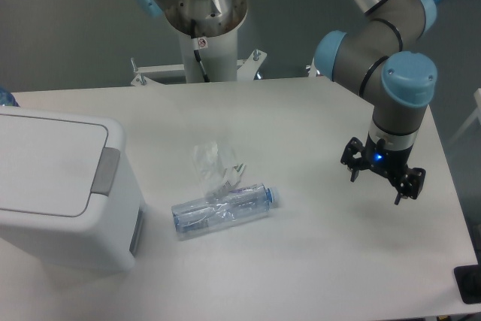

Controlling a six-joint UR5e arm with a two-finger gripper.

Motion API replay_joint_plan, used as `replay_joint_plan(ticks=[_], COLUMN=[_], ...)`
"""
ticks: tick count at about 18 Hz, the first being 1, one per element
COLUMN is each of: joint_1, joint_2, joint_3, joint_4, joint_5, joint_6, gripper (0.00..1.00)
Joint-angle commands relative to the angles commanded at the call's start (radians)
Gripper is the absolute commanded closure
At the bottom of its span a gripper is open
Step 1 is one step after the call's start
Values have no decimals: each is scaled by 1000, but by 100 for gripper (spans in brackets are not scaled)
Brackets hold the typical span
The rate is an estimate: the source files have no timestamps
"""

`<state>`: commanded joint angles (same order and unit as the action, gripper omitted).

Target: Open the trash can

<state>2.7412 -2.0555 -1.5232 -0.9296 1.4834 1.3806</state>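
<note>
While the open claw (382, 180) hovers near the table's right edge, the bin (64, 193) at the left edge looks stiff, smooth plastic, best pressed at its grey tab (106, 171).

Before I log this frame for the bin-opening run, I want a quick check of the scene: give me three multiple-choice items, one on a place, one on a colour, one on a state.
1. Where does the trash can stand?
A. at the table's left edge in the camera view
B. at the far right
C. under the gripper

2. What colour is the push tab on the trash can?
A. blue
B. grey
C. red

3. How is the lid of the trash can?
A. lifted up
C. taken off and lying on the table
B. shut flat

Answers:
1 A: the bin sits at the left, with the crushed bottle between it and the gripper on the right.
2 B: the tab is a grey rectangle against the white lid.
3 B: the lid lies flat on the bin, with no gap showing.
</note>
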Motion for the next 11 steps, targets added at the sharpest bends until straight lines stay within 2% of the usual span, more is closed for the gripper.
replay_joint_plan(ticks=[7, 10, 11], joint_1=[-5, -6, -2], joint_2=[8, 8, 11], joint_3=[3, -2, -9], joint_4=[3, 14, 17], joint_5=[-12, -73, -101], joint_6=[2, -29, -79], gripper=[0, 0, 0])
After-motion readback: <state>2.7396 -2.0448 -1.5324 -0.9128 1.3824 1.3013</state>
